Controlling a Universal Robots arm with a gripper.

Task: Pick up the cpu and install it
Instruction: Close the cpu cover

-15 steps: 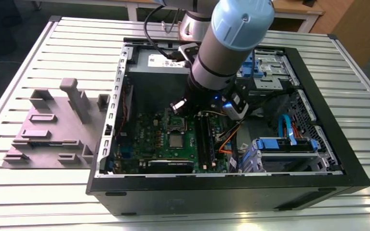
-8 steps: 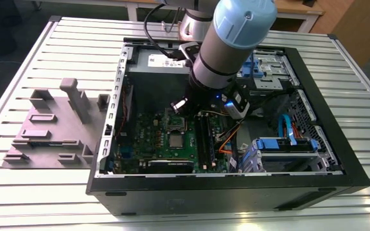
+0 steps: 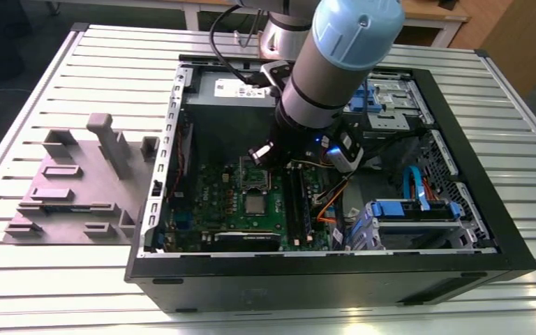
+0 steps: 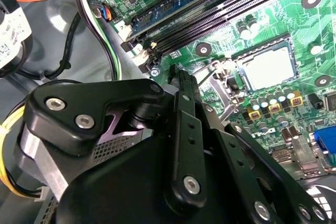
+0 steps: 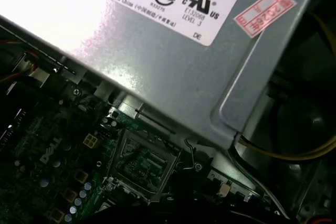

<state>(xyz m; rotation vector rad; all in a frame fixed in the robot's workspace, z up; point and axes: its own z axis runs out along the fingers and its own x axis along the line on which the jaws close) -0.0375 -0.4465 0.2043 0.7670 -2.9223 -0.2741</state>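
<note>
- 1 small square silvery-grey cpu (image 4: 269, 66) lies in the socket of 1 green motherboard (image 3: 214, 202).
- 1 black pincer (image 4: 181, 80) hovers near it; spread or pressed together, I cannot tell.
- 1 open black computer case (image 3: 480, 188) sits on the slatted bench (image 3: 63, 279).

Matt silvery metal-topped cpu (image 4: 269, 66)

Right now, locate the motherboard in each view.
Exterior view: motherboard lies inside the open case, beneath the arm.
Second wrist view: bright green, around the memory slots.
First wrist view: dark green, beside the grey labelled box.
Shared landmark: the metal socket frame.
</note>
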